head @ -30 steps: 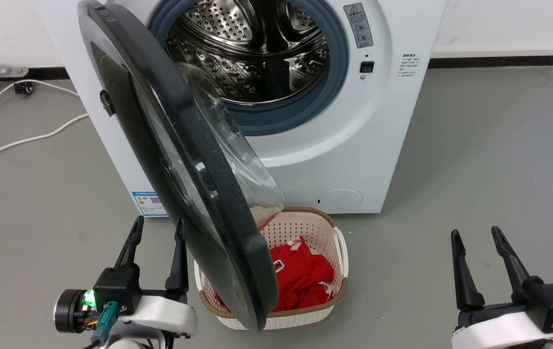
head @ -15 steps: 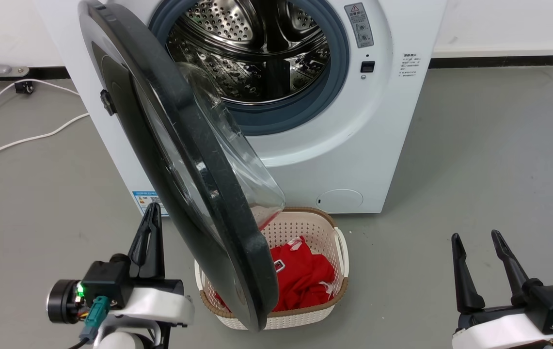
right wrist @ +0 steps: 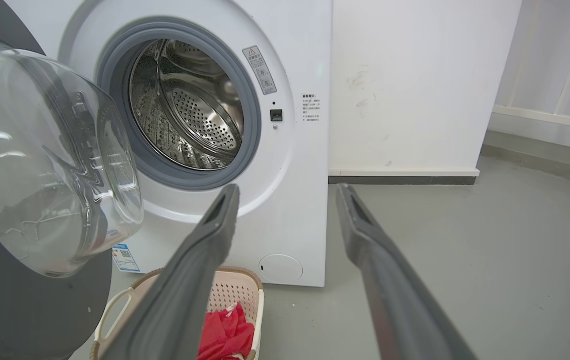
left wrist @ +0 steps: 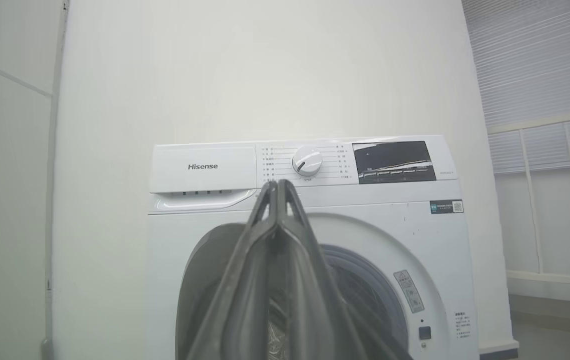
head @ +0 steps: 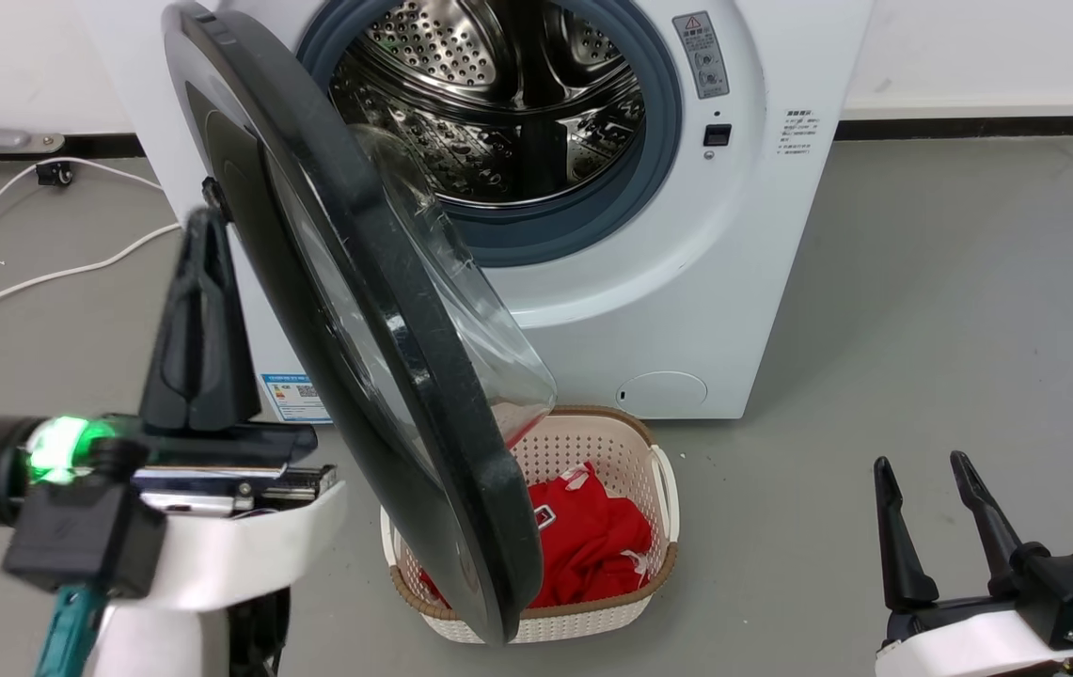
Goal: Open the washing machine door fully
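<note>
Left wrist view: I read "Hisense" on the washing machine (left wrist: 389, 220). My left hand (head: 204, 226), pinched together, is just beside the door (head: 357, 310); my right hand (head: 920, 465) is spread apart.

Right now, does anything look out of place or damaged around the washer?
Nothing spilled or broken. One oddity: the basket of red clothes sits under the half-open door's lower edge; whether they touch I cannot tell. Loose white cables lie left of the washer.
</note>
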